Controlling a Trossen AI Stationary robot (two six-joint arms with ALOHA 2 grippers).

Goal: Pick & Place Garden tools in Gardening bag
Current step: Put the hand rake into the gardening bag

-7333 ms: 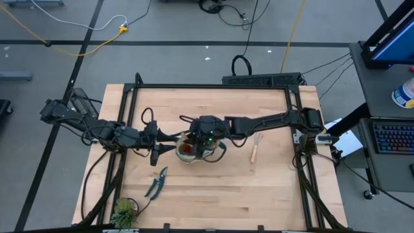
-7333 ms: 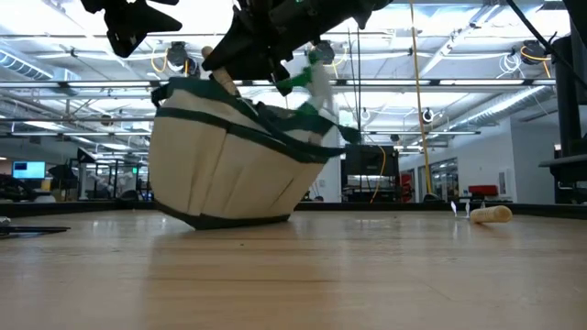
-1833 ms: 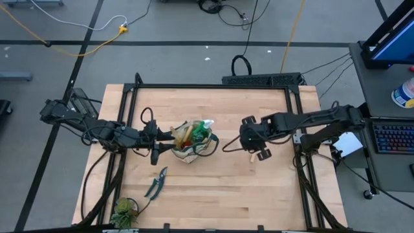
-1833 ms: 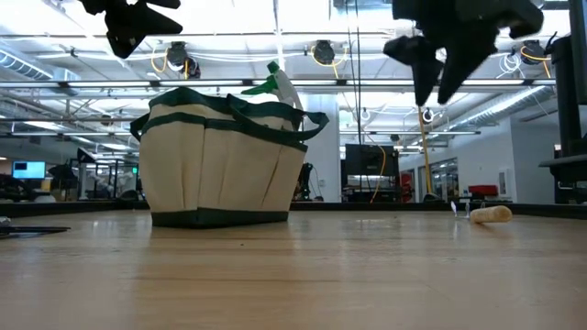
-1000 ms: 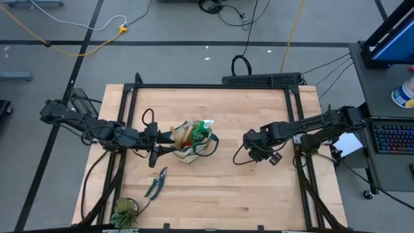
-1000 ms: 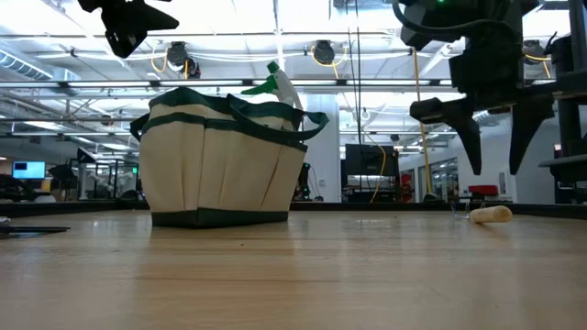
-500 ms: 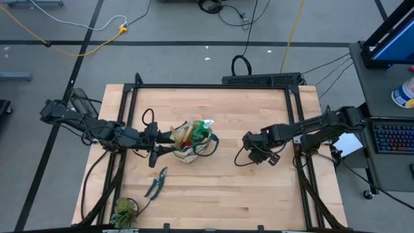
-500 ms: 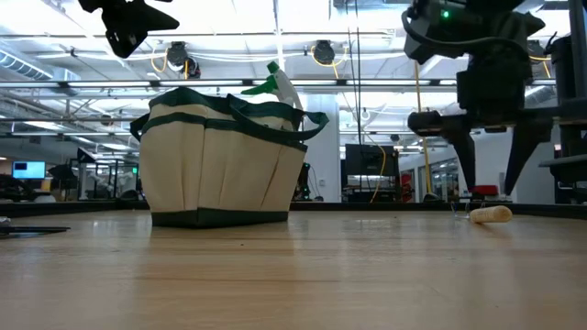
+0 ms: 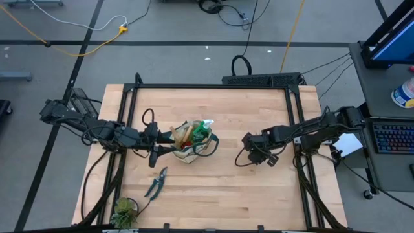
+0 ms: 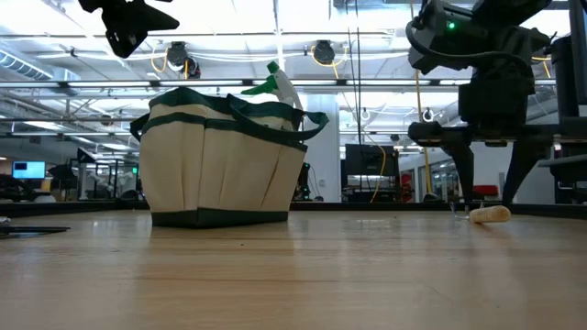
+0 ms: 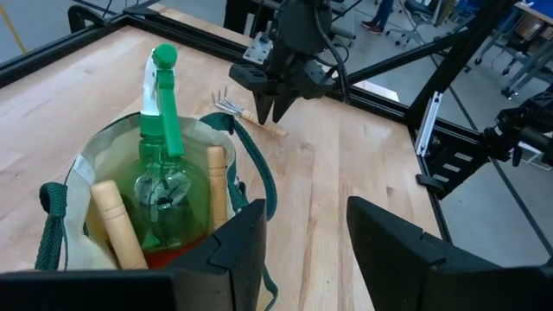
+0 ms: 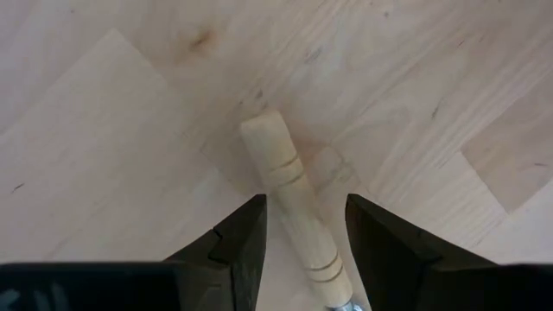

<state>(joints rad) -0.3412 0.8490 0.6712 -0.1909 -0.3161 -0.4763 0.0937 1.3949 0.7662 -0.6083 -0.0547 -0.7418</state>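
Observation:
The beige gardening bag (image 9: pixel 193 144) with green trim stands upright on its flat bottom at the table's middle and also shows in the low view (image 10: pixel 225 165). A green spray bottle (image 11: pixel 164 147) and two wooden handles (image 11: pixel 117 225) stick out of it. My left gripper (image 9: pixel 160 144) hangs open just left of the bag, above its rim (image 11: pixel 298 250). My right gripper (image 9: pixel 259 153) is open and low over a wooden-handled rake (image 12: pixel 289 199) lying flat on the table. Its fingers stand on either side of the handle, not touching it (image 10: pixel 488 197). The pruning shears (image 9: pixel 156 184) lie flat near the front left.
A small green leafy plant (image 9: pixel 123 211) stands at the table's front left corner. The black frame rails (image 9: pixel 213 86) run along the table's edges. Bare wood (image 9: pixel 220 194) lies between the bag and the front edge.
My right gripper has come down toward the table over the rake's wooden handle, staying open, until its fingers stand on either side of the handle. The bag, tilted before, now stands flat, and the rake has kept still.

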